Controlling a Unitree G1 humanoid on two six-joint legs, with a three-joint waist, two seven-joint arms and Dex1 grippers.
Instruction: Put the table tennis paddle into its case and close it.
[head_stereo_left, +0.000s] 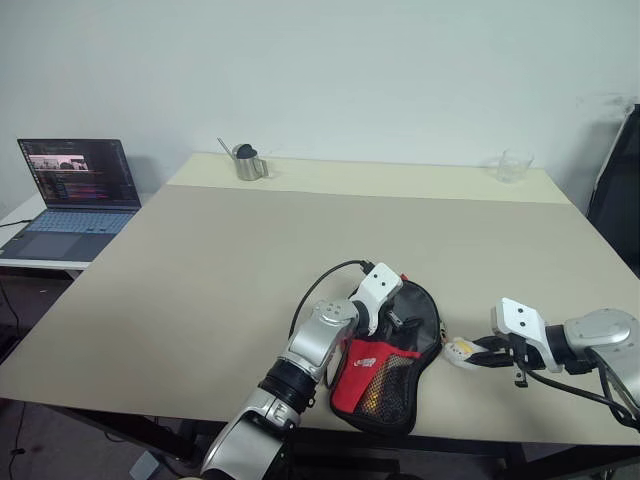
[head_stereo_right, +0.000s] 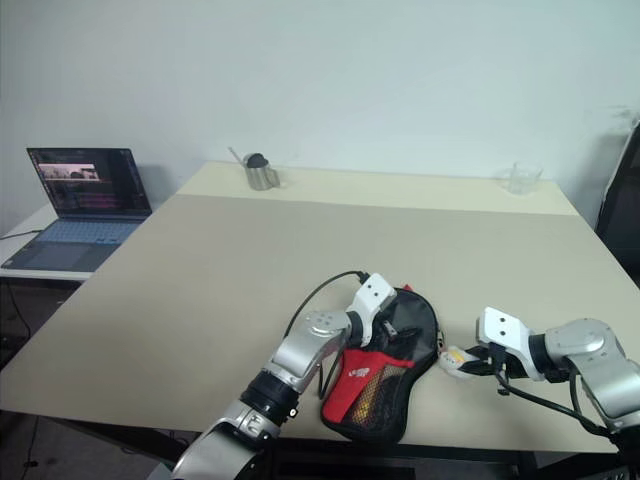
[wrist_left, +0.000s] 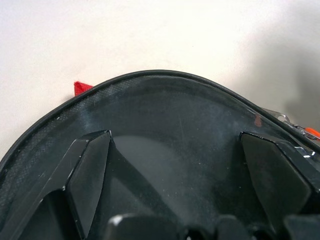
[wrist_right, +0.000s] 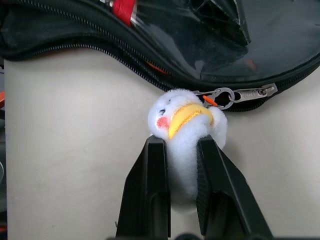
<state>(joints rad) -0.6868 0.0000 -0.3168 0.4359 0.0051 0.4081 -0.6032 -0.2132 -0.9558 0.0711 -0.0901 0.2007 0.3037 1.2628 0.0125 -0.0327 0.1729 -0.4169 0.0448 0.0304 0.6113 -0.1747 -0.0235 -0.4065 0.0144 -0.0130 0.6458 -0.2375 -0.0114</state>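
The case (head_stereo_left: 385, 385), black fabric with a red mesh-pocket panel, lies flat near the table's front edge. My left gripper (head_stereo_left: 398, 322) rests on its rounded black top with the fingers (wrist_left: 90, 165) spread open on the shiny panel (wrist_left: 170, 110), gripping nothing. To the right of the case, my right gripper (wrist_right: 180, 145) is shut on the white-yellow plush charm (wrist_right: 185, 120). The charm hangs by a clip from the zip pull (wrist_right: 255, 92) at the case's edge. The table tennis paddle is hidden from me.
A beige table (head_stereo_left: 230, 260) stretches far ahead. A metal cup (head_stereo_left: 247, 162) stands at the back left and a clear glass (head_stereo_left: 514, 165) at the back right. An open laptop (head_stereo_left: 75, 190) sits on a side desk to the left. Something dark (head_stereo_left: 620, 190) stands past the right edge.
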